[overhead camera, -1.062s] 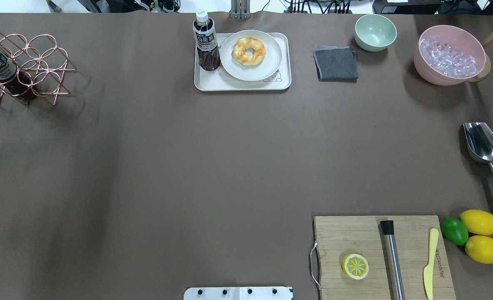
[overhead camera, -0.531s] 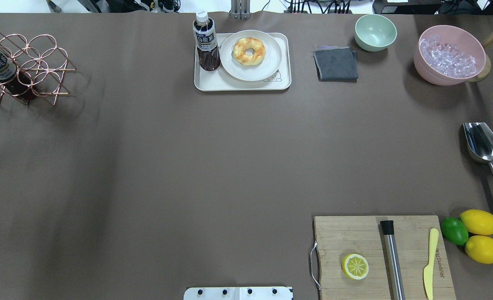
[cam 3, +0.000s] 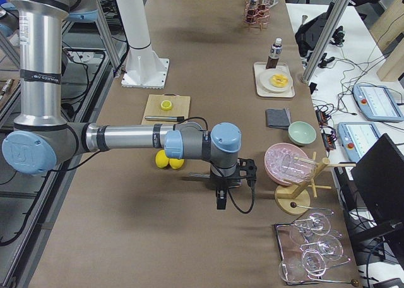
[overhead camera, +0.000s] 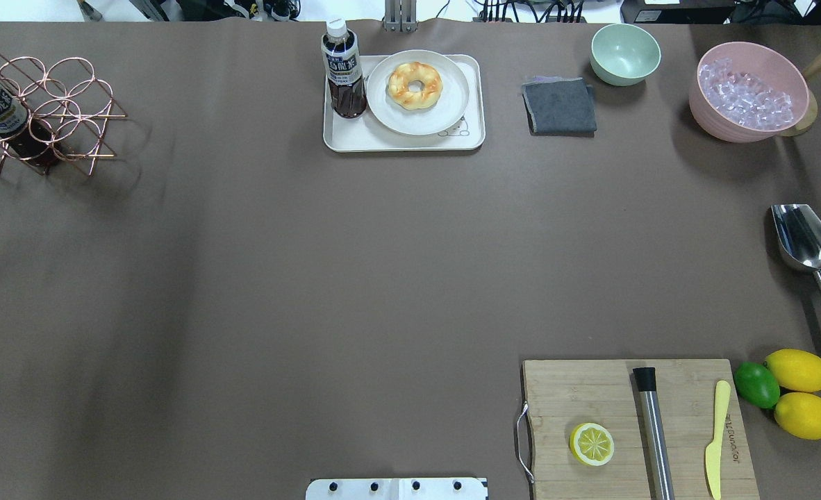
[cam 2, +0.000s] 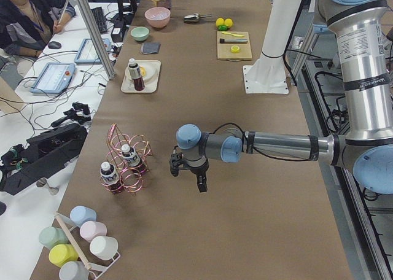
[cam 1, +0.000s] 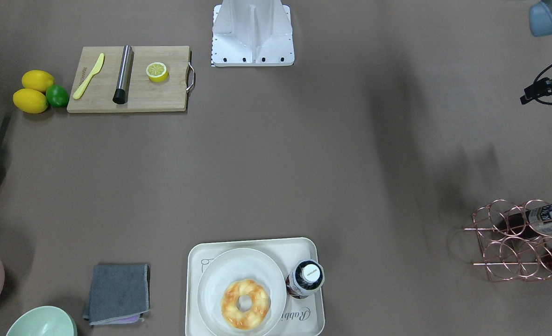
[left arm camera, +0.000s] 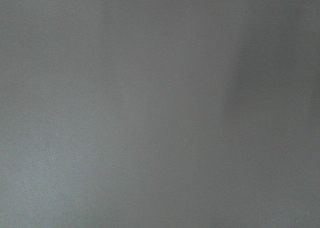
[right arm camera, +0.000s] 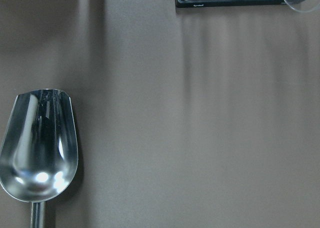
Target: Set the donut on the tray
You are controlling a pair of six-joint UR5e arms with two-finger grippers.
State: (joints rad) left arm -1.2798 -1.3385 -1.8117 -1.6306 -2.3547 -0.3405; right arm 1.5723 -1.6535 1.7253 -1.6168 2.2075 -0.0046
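Note:
The donut (overhead camera: 415, 85) lies on a round off-white plate (overhead camera: 447, 111) that stands on the cream tray (overhead camera: 383, 142) at the table's far middle. It also shows in the front-facing view (cam 1: 245, 304), with the tray (cam 1: 314, 322) under the plate. My left gripper (cam 2: 201, 184) hovers over the table's left end near the wire rack, far from the tray. My right gripper (cam 3: 219, 201) hovers over the table's right end near the pink bowl. Both are open. The left wrist view shows only bare table cover.
A dark drink bottle (overhead camera: 343, 69) stands on the tray's left part. A grey cloth (overhead camera: 560, 105), green bowl (overhead camera: 624, 53) and pink ice bowl (overhead camera: 751, 90) sit to the right. A steel scoop (overhead camera: 803, 239), cutting board (overhead camera: 591, 396) and copper rack (overhead camera: 42, 111) lie further off.

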